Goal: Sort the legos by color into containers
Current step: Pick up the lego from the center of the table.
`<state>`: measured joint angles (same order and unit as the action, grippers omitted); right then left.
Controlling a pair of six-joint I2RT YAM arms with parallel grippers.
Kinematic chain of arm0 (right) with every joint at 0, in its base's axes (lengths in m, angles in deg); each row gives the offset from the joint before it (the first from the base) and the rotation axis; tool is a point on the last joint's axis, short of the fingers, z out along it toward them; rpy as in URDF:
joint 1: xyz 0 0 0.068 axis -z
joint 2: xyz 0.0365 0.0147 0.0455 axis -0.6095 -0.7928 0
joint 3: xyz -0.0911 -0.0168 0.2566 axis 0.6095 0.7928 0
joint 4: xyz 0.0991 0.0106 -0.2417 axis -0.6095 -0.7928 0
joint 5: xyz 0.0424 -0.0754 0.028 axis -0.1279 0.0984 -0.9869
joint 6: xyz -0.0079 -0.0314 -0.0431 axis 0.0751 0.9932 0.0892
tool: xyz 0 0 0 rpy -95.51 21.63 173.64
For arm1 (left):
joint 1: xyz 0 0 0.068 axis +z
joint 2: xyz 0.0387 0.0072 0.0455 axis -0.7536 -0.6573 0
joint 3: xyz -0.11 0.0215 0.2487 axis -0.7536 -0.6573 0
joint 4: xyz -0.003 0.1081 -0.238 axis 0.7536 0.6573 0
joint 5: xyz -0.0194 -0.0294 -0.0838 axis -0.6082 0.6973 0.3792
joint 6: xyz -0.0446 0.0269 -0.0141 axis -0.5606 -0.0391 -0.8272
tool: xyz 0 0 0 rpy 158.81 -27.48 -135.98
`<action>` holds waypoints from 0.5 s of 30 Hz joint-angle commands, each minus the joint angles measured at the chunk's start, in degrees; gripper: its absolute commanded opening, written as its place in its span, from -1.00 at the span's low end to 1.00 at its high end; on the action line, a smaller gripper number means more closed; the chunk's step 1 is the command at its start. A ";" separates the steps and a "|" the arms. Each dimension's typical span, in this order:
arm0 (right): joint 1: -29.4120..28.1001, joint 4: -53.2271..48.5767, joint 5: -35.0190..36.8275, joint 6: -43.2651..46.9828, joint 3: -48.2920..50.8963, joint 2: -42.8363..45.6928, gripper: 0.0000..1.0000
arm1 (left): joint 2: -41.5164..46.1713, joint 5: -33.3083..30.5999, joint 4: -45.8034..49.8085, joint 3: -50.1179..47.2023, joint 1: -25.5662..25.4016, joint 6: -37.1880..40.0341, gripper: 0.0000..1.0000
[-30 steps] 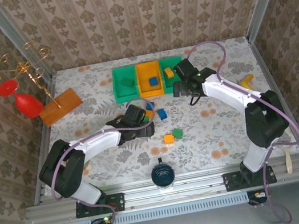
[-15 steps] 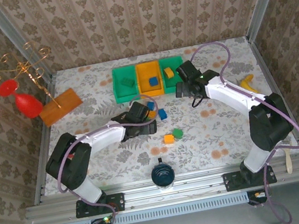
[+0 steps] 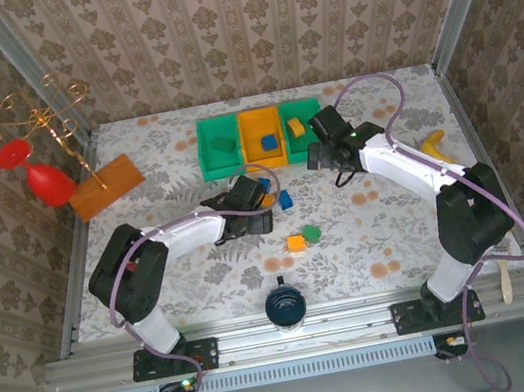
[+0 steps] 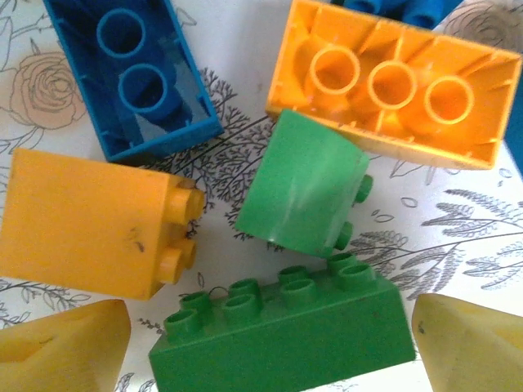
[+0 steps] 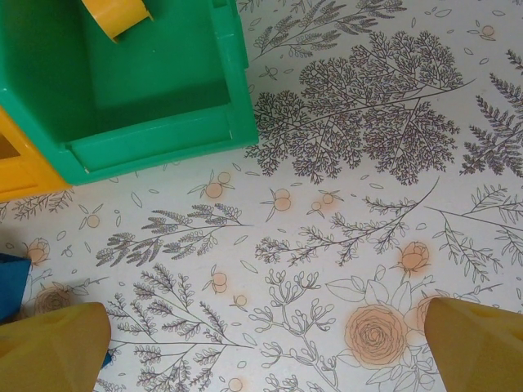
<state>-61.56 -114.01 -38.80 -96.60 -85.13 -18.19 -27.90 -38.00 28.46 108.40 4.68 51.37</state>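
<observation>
In the left wrist view a long green lego (image 4: 278,339) lies between my left gripper's yellow fingers (image 4: 61,347). The jaws stand open on either side of it, with a thin gap on the left. Around it lie a small green lego (image 4: 302,184), an orange-yellow one (image 4: 90,220), an upturned blue one (image 4: 135,73) and an upturned orange one (image 4: 392,90). From above, the left gripper (image 3: 252,196) sits over this cluster. The containers (image 3: 263,155) stand in a row behind. My right gripper (image 3: 320,150) hangs open over bare cloth beside the right green bin (image 5: 155,135).
A blue brick (image 3: 285,199), an orange brick (image 3: 296,243) and a round green piece (image 3: 311,234) lie loose mid-table. A wooden block (image 3: 106,187) and a red glass (image 3: 46,181) stand far left. A banana (image 3: 433,145) lies right, a dark round object (image 3: 283,306) at the front edge.
My left arm has reached a little further right over the brick cluster and its jaws have narrowed. The right gripper shifted slightly right early on, then held still.
</observation>
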 commanded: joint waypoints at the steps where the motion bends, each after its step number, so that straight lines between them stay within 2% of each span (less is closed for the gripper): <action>1: 0.02 0.22 1.03 -1.02 0.74 0.41 1.00 | -0.52 -2.31 3.04 1.75 -0.32 -0.66 0.79; 15: 0.10 0.28 0.30 -1.49 0.39 -0.66 1.00 | 2.07 -4.46 4.61 -0.54 -0.25 -1.53 0.64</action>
<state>-61.56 -114.01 -38.82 -96.79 -85.13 -18.23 -27.31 -41.28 31.85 108.27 4.68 50.98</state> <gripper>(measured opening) 0.999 0.823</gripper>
